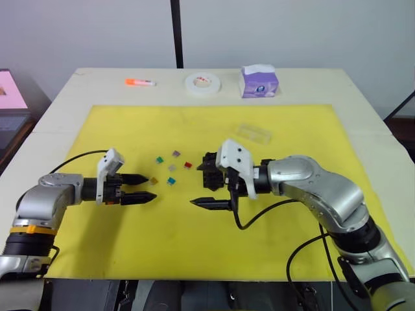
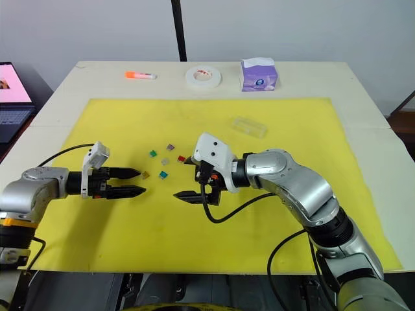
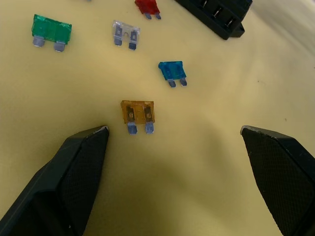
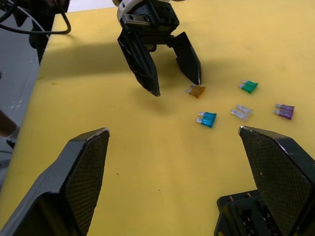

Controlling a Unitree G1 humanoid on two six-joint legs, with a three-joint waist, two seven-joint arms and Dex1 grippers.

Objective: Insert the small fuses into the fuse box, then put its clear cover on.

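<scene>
Left gripper (image 1: 146,188) — fingers apart, empty, tips near orange fuse (image 3: 138,112); right gripper (image 1: 209,184) — fingers wide, empty, beside fuse box (image 4: 246,215).

Matt yellow mat (image 1: 214,233), smooth, slightly soft-looking. Small fuses (image 3: 138,112) of translucent glossy plastic with dull metal blades. Fuse box (image 3: 216,17) black matt plastic. Clear cover (image 1: 253,133) glossy transparent plastic. Gripper fingers (image 3: 78,172) black, finely textured pads. Silver brushed-metal right arm (image 1: 318,181).
</scene>
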